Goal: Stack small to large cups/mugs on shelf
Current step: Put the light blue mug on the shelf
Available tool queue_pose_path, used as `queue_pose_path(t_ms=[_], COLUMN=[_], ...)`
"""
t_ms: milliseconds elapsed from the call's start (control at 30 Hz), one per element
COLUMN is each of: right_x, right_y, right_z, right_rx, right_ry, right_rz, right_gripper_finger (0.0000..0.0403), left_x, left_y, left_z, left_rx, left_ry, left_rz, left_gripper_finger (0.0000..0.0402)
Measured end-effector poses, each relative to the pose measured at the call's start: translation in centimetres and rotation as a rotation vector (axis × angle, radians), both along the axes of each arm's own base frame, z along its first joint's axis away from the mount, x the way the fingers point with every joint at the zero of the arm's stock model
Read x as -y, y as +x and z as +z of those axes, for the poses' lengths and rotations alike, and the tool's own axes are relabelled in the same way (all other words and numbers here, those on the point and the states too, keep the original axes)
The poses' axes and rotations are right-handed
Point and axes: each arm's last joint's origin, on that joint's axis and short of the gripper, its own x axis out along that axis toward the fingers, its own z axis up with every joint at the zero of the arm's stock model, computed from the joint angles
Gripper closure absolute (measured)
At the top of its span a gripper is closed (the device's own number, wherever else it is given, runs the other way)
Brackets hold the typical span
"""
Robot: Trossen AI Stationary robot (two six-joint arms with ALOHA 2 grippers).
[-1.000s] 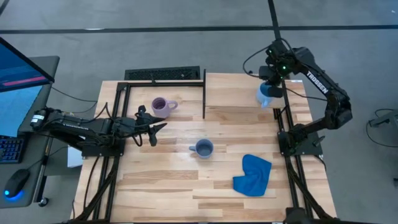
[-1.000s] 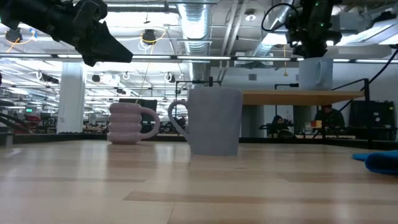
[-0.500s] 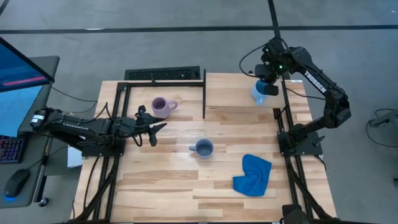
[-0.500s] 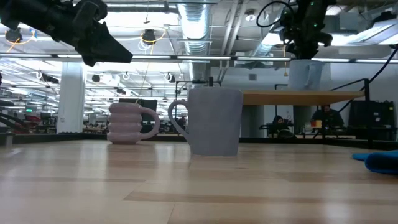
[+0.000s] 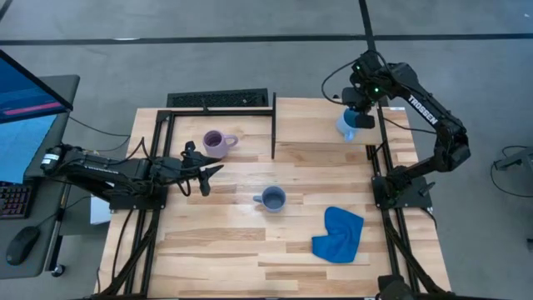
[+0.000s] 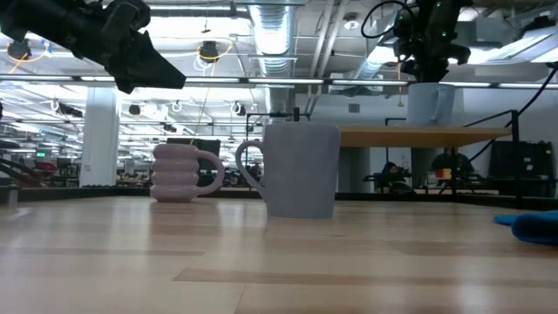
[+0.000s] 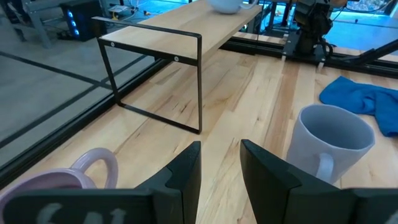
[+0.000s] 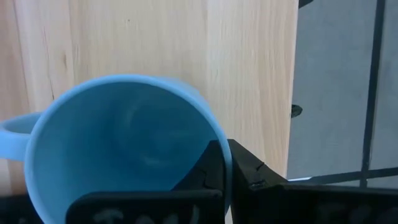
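Observation:
The light sky blue mug (image 5: 345,124) stands upright over the shelf (image 5: 321,125), a pale wood panel raised on black legs at the table's far right. My right gripper (image 5: 361,115) is shut on it from above. In the low view the mug (image 6: 431,104) has its base level with the shelf top (image 6: 384,135). The lilac mug (image 5: 216,143) and the grey-blue mug (image 5: 271,198) rest on their bases on the tabletop. My left gripper (image 5: 210,172) hovers open near the lilac mug, touching nothing. My right gripper pinches the sky blue mug's rim wall (image 8: 219,144), one finger (image 8: 208,168) inside the mug and one outside, opposite the handle (image 8: 12,134). The fingers come from above, pointing down. The mug hangs upright; whether its base touches the shelf I cannot tell.
A soft blue cloth (image 5: 339,235) lies on the table's near right. A black keyboard (image 5: 218,100) sits at the far edge. The shelf's black leg bar (image 5: 273,125) stands between the lilac mug and the shelf. Black frame rails (image 5: 385,167) run along both table sides.
My right gripper has carried the sky blue mug toward the table's left and slightly toward the far edge over the shelf, then held still. The mug stayed upright in the hold.

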Motion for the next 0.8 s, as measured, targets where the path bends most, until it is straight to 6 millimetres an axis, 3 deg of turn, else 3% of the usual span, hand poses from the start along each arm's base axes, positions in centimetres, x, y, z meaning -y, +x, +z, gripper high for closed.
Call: queue_pose_path(t_ms=[800], right_x=[0.9], right_y=[0.7], right_z=[-1.1], right_rx=[-0.055], right_ry=[0.025], right_rz=[-0.061], right_gripper_finger=[0.0380], left_x=[0.0], left_y=[-0.1], left_z=[-0.2], left_rx=[-0.016], left_ry=[-0.009], left_rz=[0.004], left_gripper_finger=[0.0298])
